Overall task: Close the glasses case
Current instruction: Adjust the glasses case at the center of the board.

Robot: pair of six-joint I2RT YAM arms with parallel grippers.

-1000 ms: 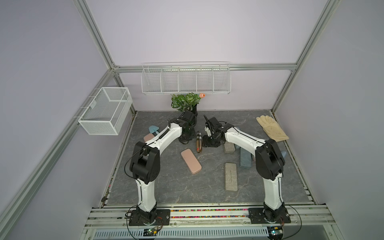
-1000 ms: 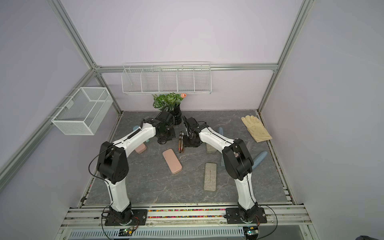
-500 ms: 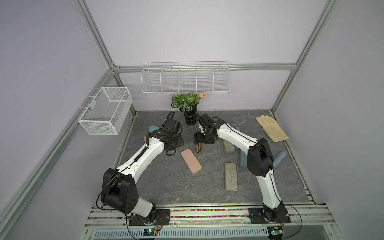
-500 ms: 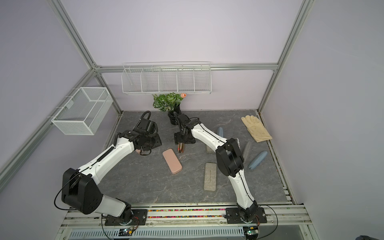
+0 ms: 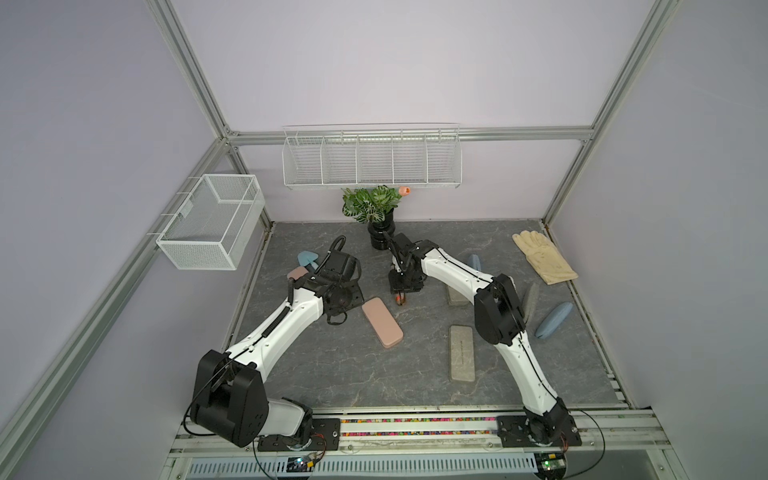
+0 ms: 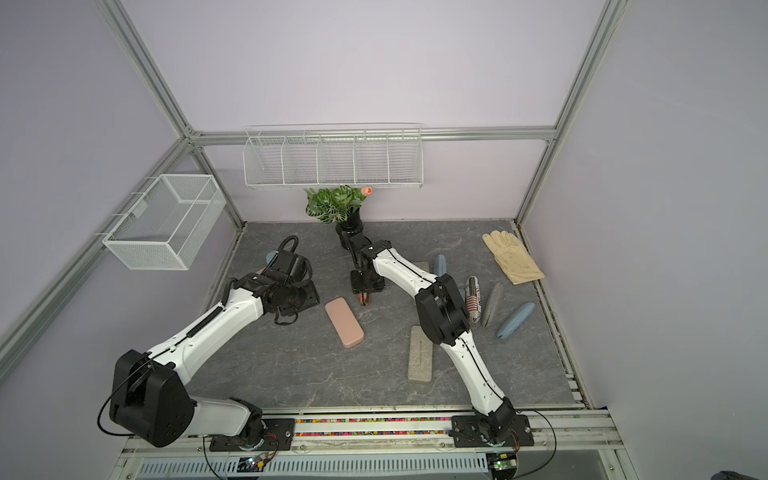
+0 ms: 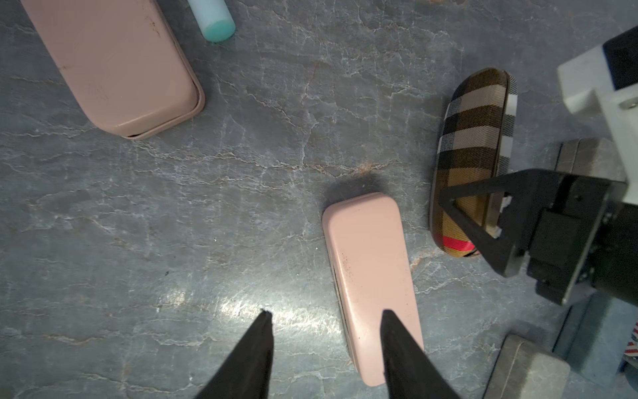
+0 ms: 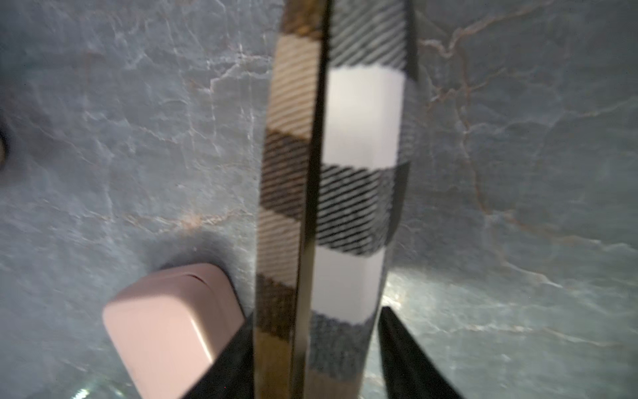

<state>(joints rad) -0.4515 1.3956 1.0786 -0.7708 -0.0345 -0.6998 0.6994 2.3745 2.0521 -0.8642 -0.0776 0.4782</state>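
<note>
The glasses case (image 7: 476,155) is plaid, brown, white and black with a red patch. It stands on its long edge on the grey table with its two halves together, the seam a thin dark line (image 8: 316,172). My right gripper (image 8: 316,316) comes down over one end of it, a finger on each side. In both top views only that end of the case (image 5: 401,299) (image 6: 364,299) shows under the right gripper (image 5: 401,291). My left gripper (image 7: 324,312) is open and empty, to the left of the case beside a pink case (image 7: 369,269).
A second pink case (image 7: 114,62) and a teal handle (image 7: 215,20) lie by the left wall. Grey cases (image 5: 462,353) (image 5: 457,295), blue cases (image 5: 554,319) (image 5: 473,262), a flag-print case (image 6: 473,299), a glove (image 5: 544,257) and a potted plant (image 5: 380,232) surround the arms.
My left gripper opened and drew back to the left and front, away from the plaid case. The right gripper came down over the case and its fingers stayed about as far open.
</note>
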